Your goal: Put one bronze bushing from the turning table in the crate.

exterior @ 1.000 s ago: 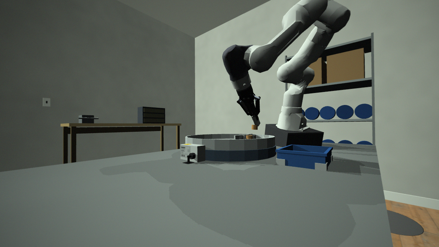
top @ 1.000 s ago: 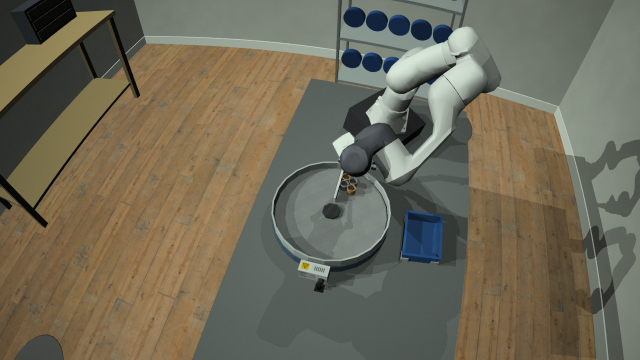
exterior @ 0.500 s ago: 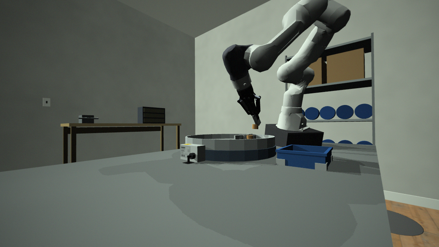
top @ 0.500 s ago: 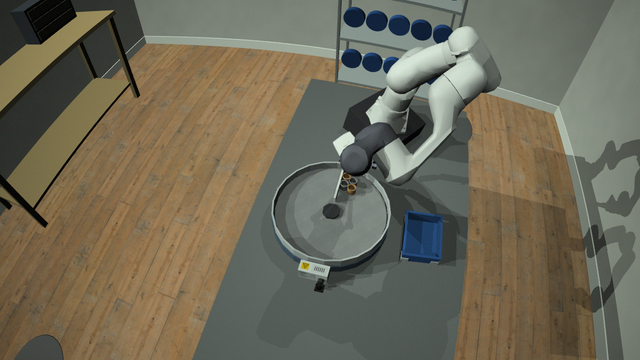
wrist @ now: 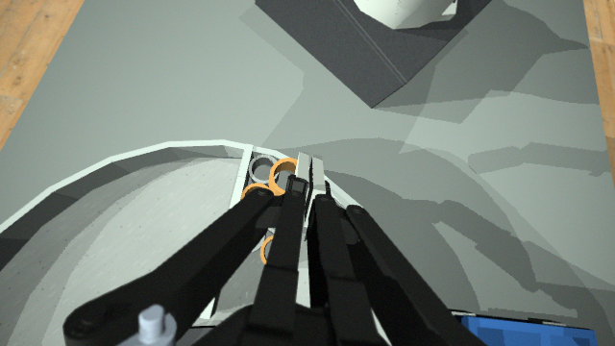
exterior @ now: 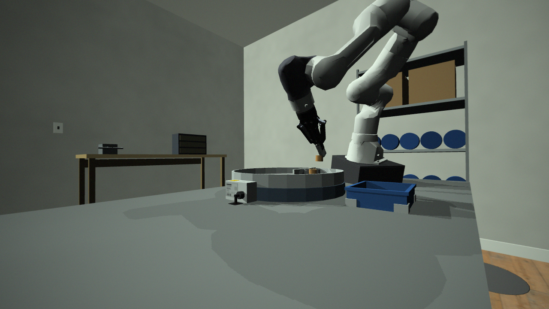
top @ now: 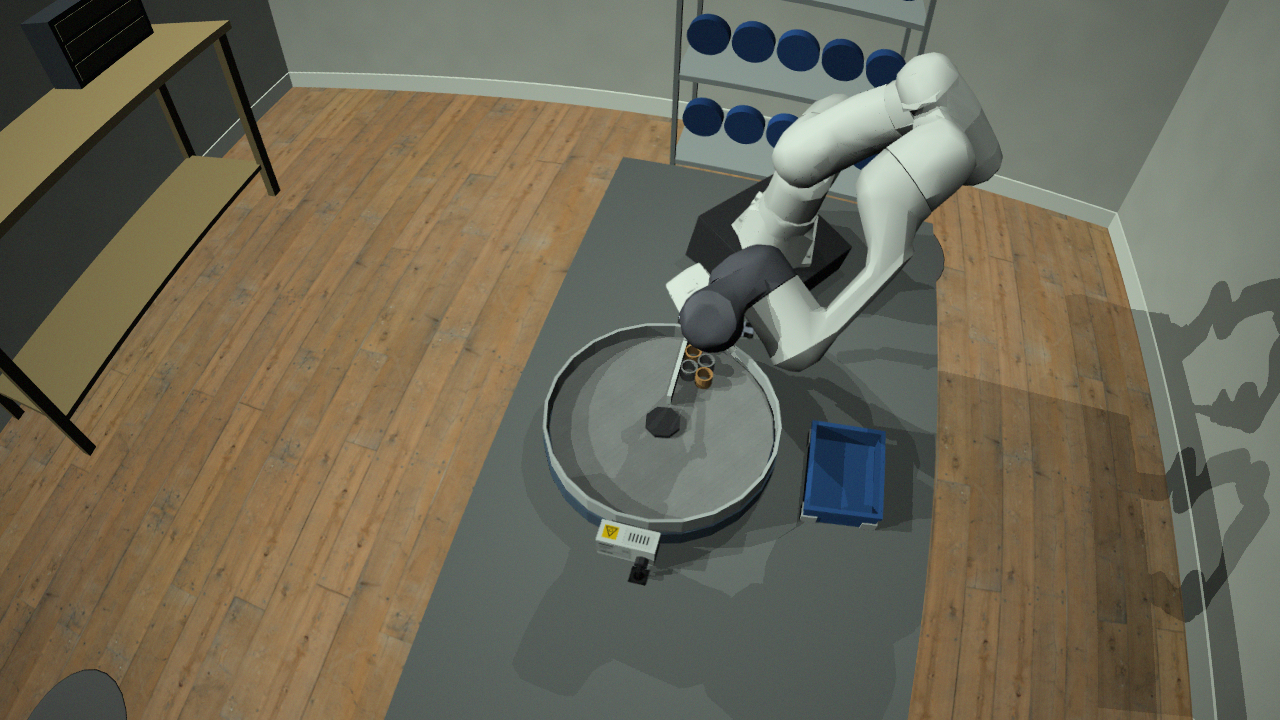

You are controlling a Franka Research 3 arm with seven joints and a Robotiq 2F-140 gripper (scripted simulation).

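Observation:
My gripper hangs above the rim of the round turning table, on its far side. It is shut on the wall of a bronze bushing, which hangs clear of the table. In the wrist view one finger sits inside this bushing's ring. Below it a small cluster of bushings lies on the table: grey ones and bronze ones. The blue crate stands on the mat right of the table and is empty. In the top view my wrist hides the fingers.
A black hub sits at the table's centre. A white control box stands at its near edge. My base stands behind the table. A shelf with blue discs is at the back wall.

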